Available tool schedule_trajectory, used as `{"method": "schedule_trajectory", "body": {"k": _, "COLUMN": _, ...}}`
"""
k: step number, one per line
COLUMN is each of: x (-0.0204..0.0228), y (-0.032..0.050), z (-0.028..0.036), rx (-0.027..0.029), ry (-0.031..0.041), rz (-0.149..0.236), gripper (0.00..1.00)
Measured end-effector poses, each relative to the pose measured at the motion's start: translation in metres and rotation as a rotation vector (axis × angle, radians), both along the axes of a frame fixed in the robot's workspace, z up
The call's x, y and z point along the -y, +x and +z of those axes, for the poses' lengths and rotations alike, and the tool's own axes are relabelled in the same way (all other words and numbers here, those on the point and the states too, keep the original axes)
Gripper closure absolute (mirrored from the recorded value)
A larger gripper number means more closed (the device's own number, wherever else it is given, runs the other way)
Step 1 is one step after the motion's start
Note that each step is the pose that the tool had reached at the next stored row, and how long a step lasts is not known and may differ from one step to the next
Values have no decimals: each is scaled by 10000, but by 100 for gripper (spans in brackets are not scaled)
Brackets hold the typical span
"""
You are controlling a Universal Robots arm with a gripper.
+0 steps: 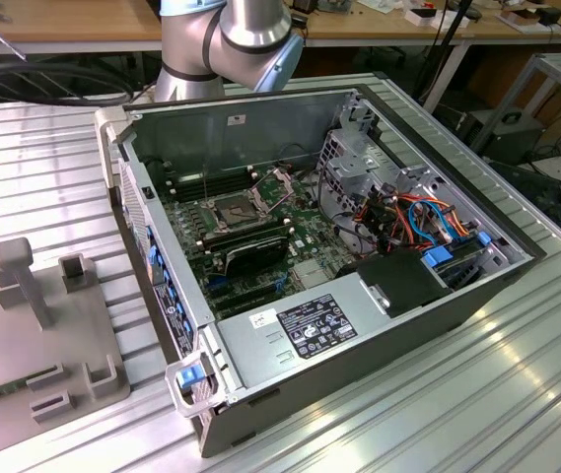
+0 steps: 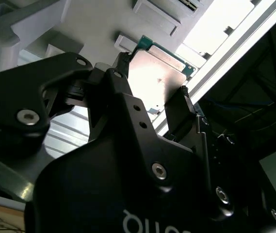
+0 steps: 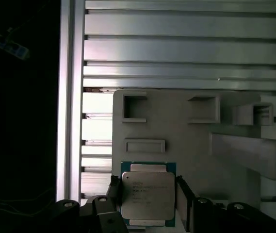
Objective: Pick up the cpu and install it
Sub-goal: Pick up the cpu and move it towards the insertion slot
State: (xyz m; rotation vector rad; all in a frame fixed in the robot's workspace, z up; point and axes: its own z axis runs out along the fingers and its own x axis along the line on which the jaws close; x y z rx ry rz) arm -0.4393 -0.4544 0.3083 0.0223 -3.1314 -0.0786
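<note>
Your hand [image 3: 147, 198] is clamped on the cpu [image 3: 147, 193], one finger [image 3: 183, 195] on each of two opposite edges, with the chip's silver-grey face turned to the first wrist view. The cpu sits between those fingers over the grey fixture plate [image 3: 191, 141], which lies on the ribbed aluminium worktop [image 3: 176, 48]. In the exterior view, the open computer case [image 1: 250, 123] lies on the worktop to the exterior view's right of that plate, its motherboard socket [image 1: 233, 211] facing up.
</note>
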Motion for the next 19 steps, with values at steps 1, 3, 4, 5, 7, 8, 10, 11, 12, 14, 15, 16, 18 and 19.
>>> {"method": "schedule_trajectory", "body": {"k": 1, "x": 0, "y": 0, "z": 25, "rx": -1, "ry": -2, "rz": 0, "gripper": 45}}
{"method": "schedule_trajectory", "body": {"k": 3, "x": 0, "y": 0, "z": 75, "rx": -1, "ry": -8, "rz": 0, "gripper": 45}}
{"method": "schedule_trajectory", "body": {"k": 4, "x": 0, "y": 0, "z": 106, "rx": 0, "ry": -11, "rz": 0, "gripper": 45}}
{"method": "schedule_trajectory", "body": {"k": 5, "x": 0, "y": 0, "z": 130, "rx": 0, "ry": -14, "rz": 0, "gripper": 45}}
{"method": "schedule_trajectory", "body": {"k": 7, "x": 0, "y": 0, "z": 188, "rx": 0, "ry": -20, "rz": 0, "gripper": 45}}
{"method": "schedule_trajectory", "body": {"k": 8, "x": 0, "y": 0, "z": 240, "rx": -1, "ry": -32, "rz": 0, "gripper": 45}}
{"method": "schedule_trajectory", "body": {"k": 10, "x": 0, "y": 0, "z": 293, "rx": 0, "ry": -50, "rz": 0, "gripper": 45}}
{"method": "schedule_trajectory", "body": {"k": 11, "x": 0, "y": 0, "z": 332, "rx": 0, "ry": -56, "rz": 0, "gripper": 45}}
{"method": "schedule_trajectory", "body": {"k": 12, "x": 0, "y": 0, "z": 347, "rx": 0, "ry": -57, "rz": 0, "gripper": 45}}
{"method": "schedule_trajectory", "body": {"k": 14, "x": 0, "y": 0, "z": 385, "rx": -1, "ry": -58, "rz": 0, "gripper": 45}}
{"method": "schedule_trajectory", "body": {"k": 15, "x": 0, "y": 0, "z": 396, "rx": -1, "ry": -57, "rz": 0, "gripper": 45}}
{"method": "schedule_trajectory", "body": {"k": 16, "x": 0, "y": 0, "z": 400, "rx": 2, "ry": -56, "rz": 0, "gripper": 45}}
{"method": "schedule_trajectory", "body": {"k": 18, "x": -1, "y": 0, "z": 400, "rx": 3, "ry": -55, "rz": 0, "gripper": 45}}
{"method": "schedule_trajectory", "body": {"k": 19, "x": -1, "y": 0, "z": 402, "rx": 0, "ry": -57, "rz": 0, "gripper": 45}}
